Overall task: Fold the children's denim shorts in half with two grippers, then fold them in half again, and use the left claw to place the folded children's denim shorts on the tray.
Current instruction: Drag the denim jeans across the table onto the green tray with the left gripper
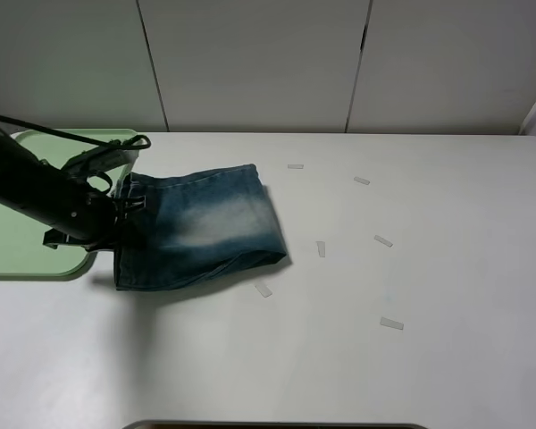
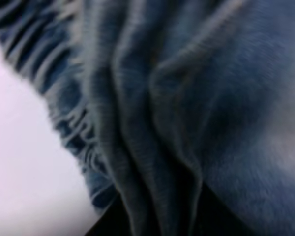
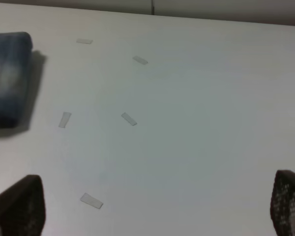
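Bunched, ridged denim of the folded children's denim shorts [image 2: 187, 113] is seen clamped at the waistband end by the left gripper [image 1: 116, 217] beside the tray [image 1: 18, 255], the soft, limp bundle judged best taken through all layers, while the right gripper [image 3: 157, 206] is held wide apart over the bare table [image 1: 411, 295].

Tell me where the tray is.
In the exterior high view the tray lies at the table's left edge, beside the shorts, partly under the left arm.
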